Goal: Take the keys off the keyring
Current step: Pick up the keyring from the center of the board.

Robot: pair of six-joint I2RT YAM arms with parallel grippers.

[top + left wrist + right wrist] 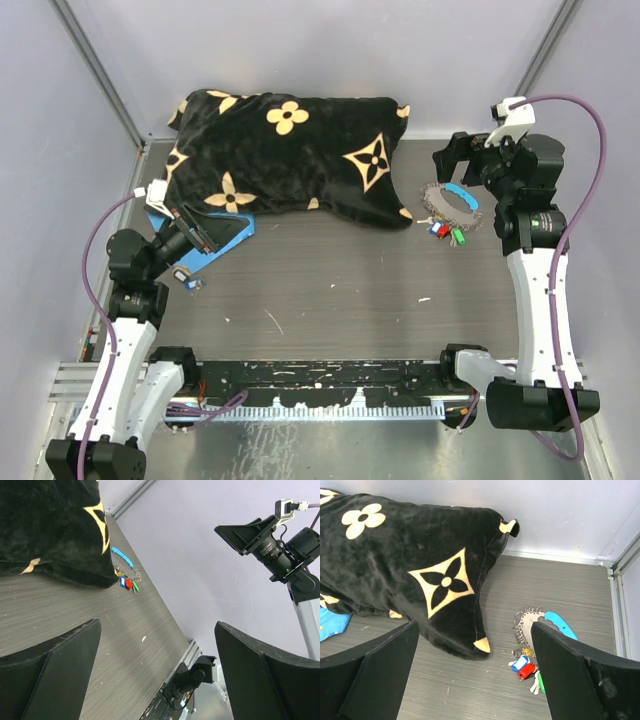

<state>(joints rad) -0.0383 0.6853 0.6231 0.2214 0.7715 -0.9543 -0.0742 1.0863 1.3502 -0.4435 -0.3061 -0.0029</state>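
1. Both left gripper (205, 235) and right gripper (458, 160) are gaping empty.
2. Grey, part-blue keyring (462, 196) is lying at pillow's (290, 160) four o'clock.
3. You're seeing red, blue, green keys (446, 231) bunching at its six o'clock.

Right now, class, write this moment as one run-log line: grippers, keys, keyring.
left gripper: open, empty | right gripper: open, empty, high above table | keys: bunched against keyring, untouched, beside pillow

The left arm (112, 360) and right arm (535, 300) hover well apart, jaws spread wide.
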